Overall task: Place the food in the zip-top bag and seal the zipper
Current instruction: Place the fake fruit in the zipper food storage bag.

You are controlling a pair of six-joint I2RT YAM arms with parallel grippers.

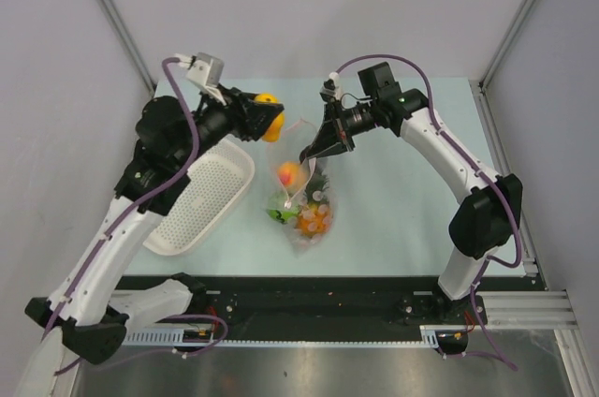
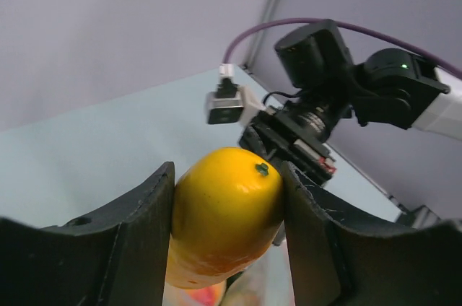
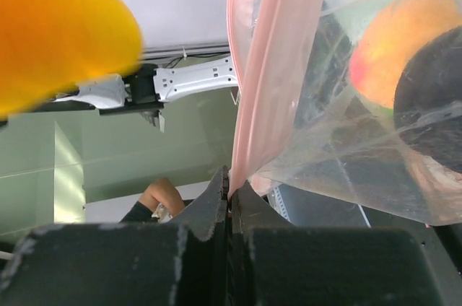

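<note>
Step in hand: loading fruit into bag. L gripper (image 1: pixel 270 120) clamped on smooth orange-yellow toy fruit (image 2: pixel 224 219), held in air just left of the raised mouth of the clear crinkly plastic zip-top bag (image 1: pixel 314 228), mid-scene. R gripper (image 3: pixel 229 192) pinched shut on its pink-red zipper strip (image 3: pixel 268 82), holding mouth up. Other toy food (image 1: pixel 289 172) already inside. Next, prob.: shift fruit right over opening, lower, let go, then seal.
</note>
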